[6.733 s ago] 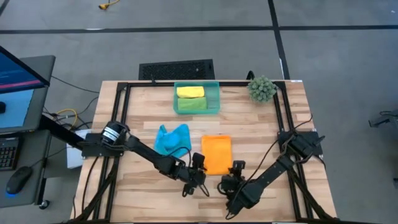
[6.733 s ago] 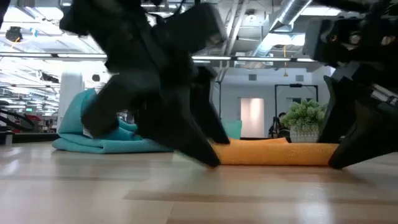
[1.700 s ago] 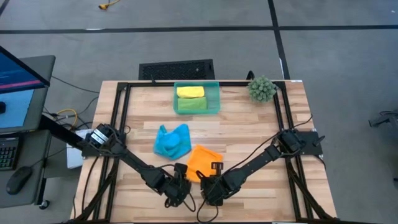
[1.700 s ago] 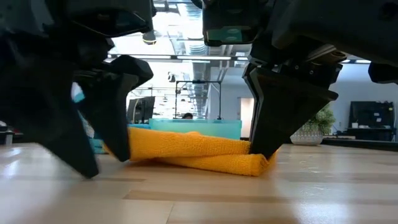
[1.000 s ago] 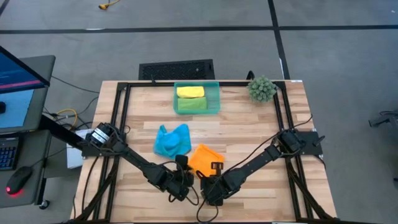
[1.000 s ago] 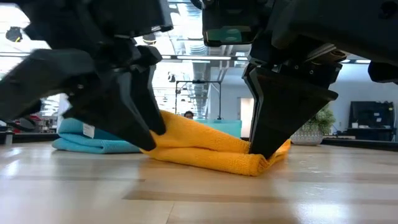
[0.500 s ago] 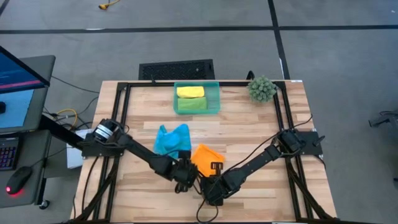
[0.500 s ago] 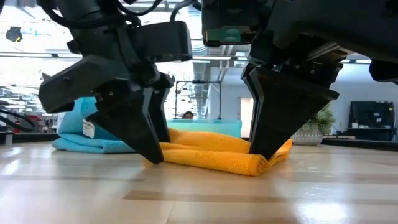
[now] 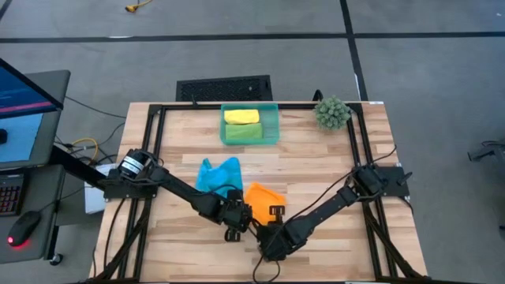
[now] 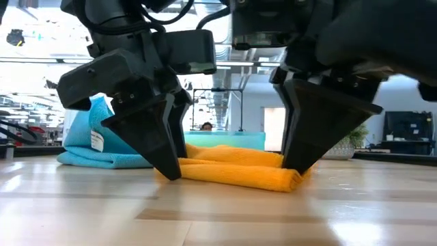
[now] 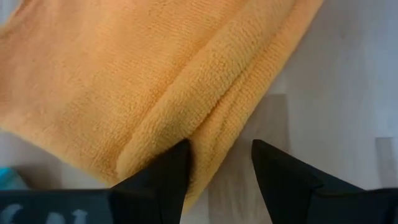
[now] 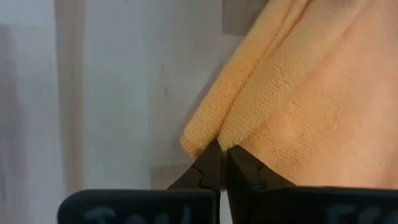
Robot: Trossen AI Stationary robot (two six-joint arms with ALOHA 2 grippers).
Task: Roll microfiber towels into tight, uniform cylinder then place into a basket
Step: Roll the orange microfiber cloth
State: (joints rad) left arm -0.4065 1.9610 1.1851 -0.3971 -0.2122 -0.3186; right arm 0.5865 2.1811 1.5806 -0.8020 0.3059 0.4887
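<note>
1. I have both claws down on the orange towel (image 9: 259, 197), which lies partly rolled on the tabletop (image 9: 316, 158); the left claw (image 11: 217, 162) and the right claw (image 12: 219, 163) stand at opposite ends of the roll's near edge, so the fold cannot spring back.

2. The left claw's fingers are spread, one finger (image 11: 163, 169) resting on the thick rolled lip and the other (image 11: 280, 177) on bare wood just beside it. I judge this a bracing hold, not a grip.

3. The right claw is pressed nearly together, its tips pinching the towel's folded corner, which keeps that end taut for the next turn.

4. Beyond the left claw sits the blue towel (image 9: 218, 177), crumpled and close beside the orange one, waiting its turn.

5. Well beyond both claws, the basket (image 9: 273, 106) at the tabletop's far edge holds the yellow towel (image 9: 241, 116) and the green towel (image 9: 243, 132) side by side, already rolled.

6. The plant ball (image 9: 332, 113) stands apart, near the basket, out of the work.
</note>
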